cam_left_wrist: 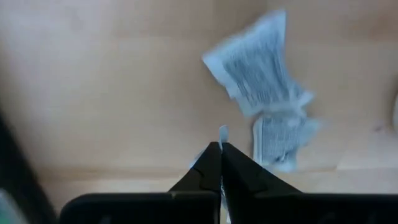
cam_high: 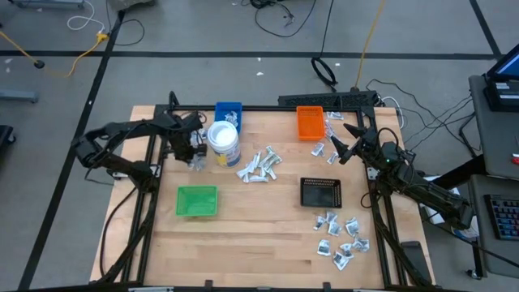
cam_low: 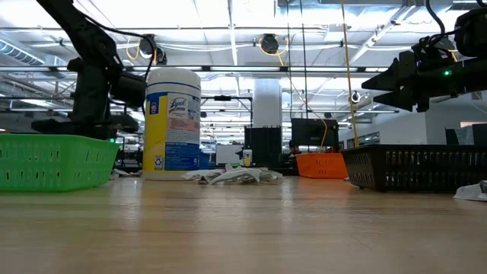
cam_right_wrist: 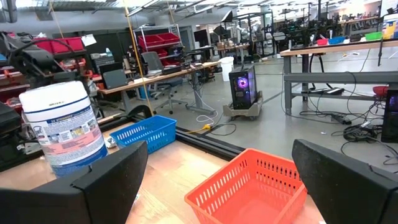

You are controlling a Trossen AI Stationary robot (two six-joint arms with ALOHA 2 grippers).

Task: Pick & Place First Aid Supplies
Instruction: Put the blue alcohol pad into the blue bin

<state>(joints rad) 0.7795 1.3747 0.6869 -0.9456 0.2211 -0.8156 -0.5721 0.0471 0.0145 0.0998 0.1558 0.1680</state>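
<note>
My left gripper (cam_high: 195, 152) stands left of the white tub with a blue label (cam_high: 223, 142), above the table, shut on a thin white packet (cam_left_wrist: 222, 133) that shows edge-on. Two more packets (cam_left_wrist: 261, 68) lie on the wood below it. My right gripper (cam_high: 347, 144) is open and empty, raised near the orange tray (cam_high: 310, 122); its wide-apart fingers (cam_right_wrist: 93, 186) frame that tray (cam_right_wrist: 255, 186). Piles of white and silvery packets lie at the table's middle (cam_high: 259, 166), beside the orange tray (cam_high: 332, 122) and at the near right (cam_high: 340, 239). My left gripper pinches the packet between its two fingertips (cam_left_wrist: 211, 162). Only a thin white edge (cam_left_wrist: 222, 130) sticks out past the tips. The fingers point down at the table, and the packet is clear of the wood below.
A blue tray (cam_high: 229, 112) stands at the far edge behind the tub, a green tray (cam_high: 197, 200) at the near left, a black tray (cam_high: 321, 192) right of the middle. The black frame rail runs along the far edge (cam_high: 268, 107).
</note>
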